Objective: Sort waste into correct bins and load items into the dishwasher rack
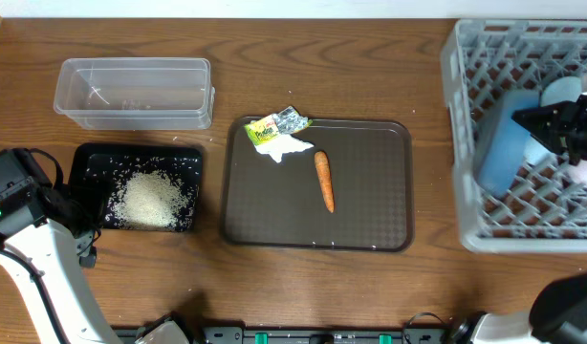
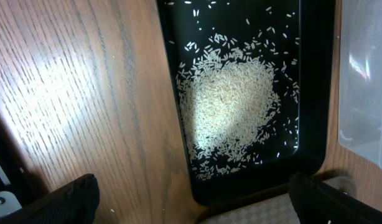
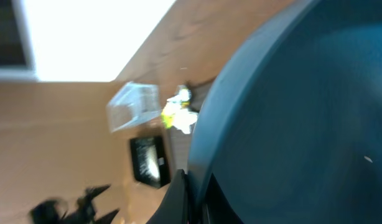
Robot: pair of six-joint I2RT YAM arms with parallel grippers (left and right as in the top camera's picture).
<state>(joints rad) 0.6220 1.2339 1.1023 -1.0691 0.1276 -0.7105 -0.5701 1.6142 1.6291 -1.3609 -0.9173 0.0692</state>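
The right pincer (image 3: 192, 198) is pressed onto the rim of the wide dark-blue bowl (image 3: 290, 124), which fills the right wrist view. From overhead the bowl hangs tilted in that grip, inside the dishwasher rack (image 1: 463, 124) and low over its lattice. I judge the step in hand to be loading this bowl. Just behind the pincer, deeper in the rack, lies the small light-blue bowl (image 1: 564, 91). A white shape on the pincer's near side may be the cup, but it is too cut off to be sure.

The next move, as I read it, calls for settling the bowl onto the grid clear of the light-blue one, then spreading the fingers and lifting straight out so that the rim does not catch.

Beyond the rack wall, well apart from this pincer, the brown tray (image 1: 375, 205) carries the carrot (image 1: 324, 182), with the wrapper (image 1: 274, 124) and tissue (image 1: 286, 146) touching at its far corner. All three are unsorted.

The left pincer (image 2: 197, 200) is spread wide and holds nothing. Directly beneath it sits the black tray (image 2: 315, 93), with the rice (image 2: 231, 102) heaped inside. Just past that tray is the clear tub (image 1: 131, 119), on the wooden surface (image 2: 85, 93). I cannot find the chopsticks.
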